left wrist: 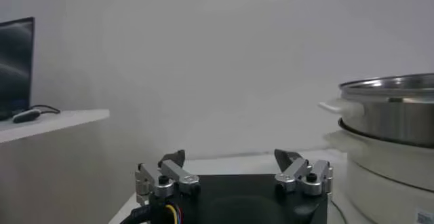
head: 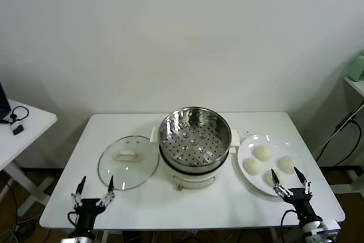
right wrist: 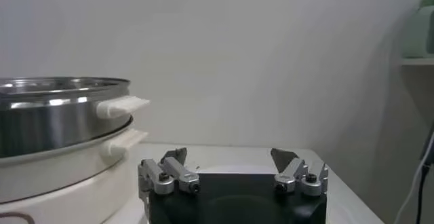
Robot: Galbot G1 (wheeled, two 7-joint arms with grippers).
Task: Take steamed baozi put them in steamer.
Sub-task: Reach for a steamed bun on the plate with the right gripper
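Left arm waiting, right arm moving slowly, nothing picked up yet.

4 steamed baozi [head: 262, 152] sit on a plate [head: 245, 146] near the counter [head: 142, 203] right edge; the empty steamer [head: 195, 134] stands mid-counter (lid aside). Right pincer [head: 290, 183] spread wide beside the plate, likely for reach; left pincer [head: 94, 190] likewise, front-left.

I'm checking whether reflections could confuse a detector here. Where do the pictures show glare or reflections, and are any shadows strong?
Head view: bright highlights ring the steamer wall, and the glass lid shows a faint sheen; shadows on the table are soft. Left wrist view: streaky reflections band the steamer's steel side. Right wrist view: the same banding, with light glinting along the rim.
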